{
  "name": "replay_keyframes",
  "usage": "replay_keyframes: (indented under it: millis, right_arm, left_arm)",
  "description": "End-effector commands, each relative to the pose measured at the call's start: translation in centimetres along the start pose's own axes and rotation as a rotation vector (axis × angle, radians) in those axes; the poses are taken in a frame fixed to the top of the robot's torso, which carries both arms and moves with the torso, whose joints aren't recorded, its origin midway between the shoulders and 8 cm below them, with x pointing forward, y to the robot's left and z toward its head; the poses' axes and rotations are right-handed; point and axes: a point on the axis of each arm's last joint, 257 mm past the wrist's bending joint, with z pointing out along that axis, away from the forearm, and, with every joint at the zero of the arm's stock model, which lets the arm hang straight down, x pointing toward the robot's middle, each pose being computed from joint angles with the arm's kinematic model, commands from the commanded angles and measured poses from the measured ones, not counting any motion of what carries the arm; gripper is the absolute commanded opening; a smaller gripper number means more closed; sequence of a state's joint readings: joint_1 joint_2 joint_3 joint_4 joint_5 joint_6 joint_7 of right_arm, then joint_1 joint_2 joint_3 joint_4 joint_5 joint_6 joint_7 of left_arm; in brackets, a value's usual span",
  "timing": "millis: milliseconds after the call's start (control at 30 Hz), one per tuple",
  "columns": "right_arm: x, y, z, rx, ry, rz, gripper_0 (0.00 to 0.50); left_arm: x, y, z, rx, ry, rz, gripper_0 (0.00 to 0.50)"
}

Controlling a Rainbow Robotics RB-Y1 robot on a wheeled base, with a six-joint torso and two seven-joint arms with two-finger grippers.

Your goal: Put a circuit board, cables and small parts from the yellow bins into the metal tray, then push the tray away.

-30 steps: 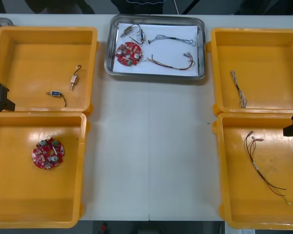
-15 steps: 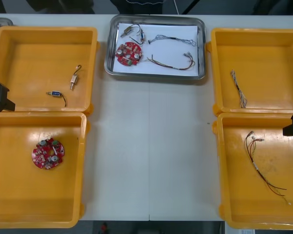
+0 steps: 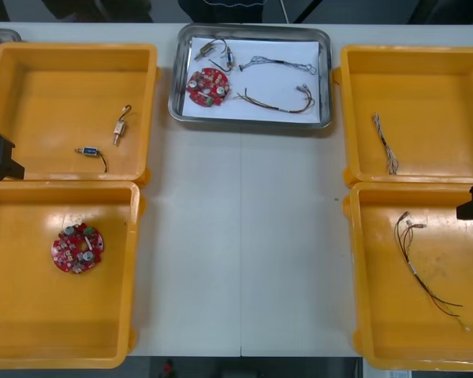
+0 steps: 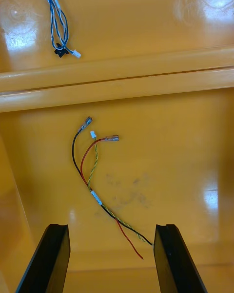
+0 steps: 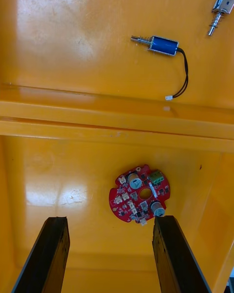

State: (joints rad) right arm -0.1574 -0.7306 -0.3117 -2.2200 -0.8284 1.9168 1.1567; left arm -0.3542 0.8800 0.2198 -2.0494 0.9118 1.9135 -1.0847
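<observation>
Your left gripper (image 5: 111,219) hangs released, fingers wide, over a round red circuit board (image 5: 141,194) in the near left yellow plastic bin (image 5: 58,185). Your right gripper (image 4: 111,226), equally wide, hangs over thin red, yellow and black cables (image 4: 96,198). The shiny metal tray (image 3: 252,122), far centre, holds another red board (image 3: 208,86), more cables (image 3: 284,109) and small metal parts (image 3: 209,51).

- Little to read here: only a handwritten "2" can be made out, on the silver metal part in the far left bin.
- The red circuit board (image 5: 140,194) in the near left bin is too small to tell whether it carries any print.
</observation>
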Motion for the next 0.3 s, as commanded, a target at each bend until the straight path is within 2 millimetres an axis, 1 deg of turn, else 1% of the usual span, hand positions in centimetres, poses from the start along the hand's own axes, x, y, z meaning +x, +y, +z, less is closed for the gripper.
replay_keyframes:
  millis: [33, 300]
  right_arm:
    - [-0.59, -1.35, -1.49, 0.036, -0.035, -0.004, 0.5]
    - [-0.59, -1.35, -1.49, 0.036, -0.035, -0.004, 0.5]
  left_arm:
    - [-0.25, 1.58, -1.18, -0.033, -0.018, 0.082, 0.5]
    - [-0.25, 1.58, -1.18, -0.033, -0.018, 0.082, 0.5]
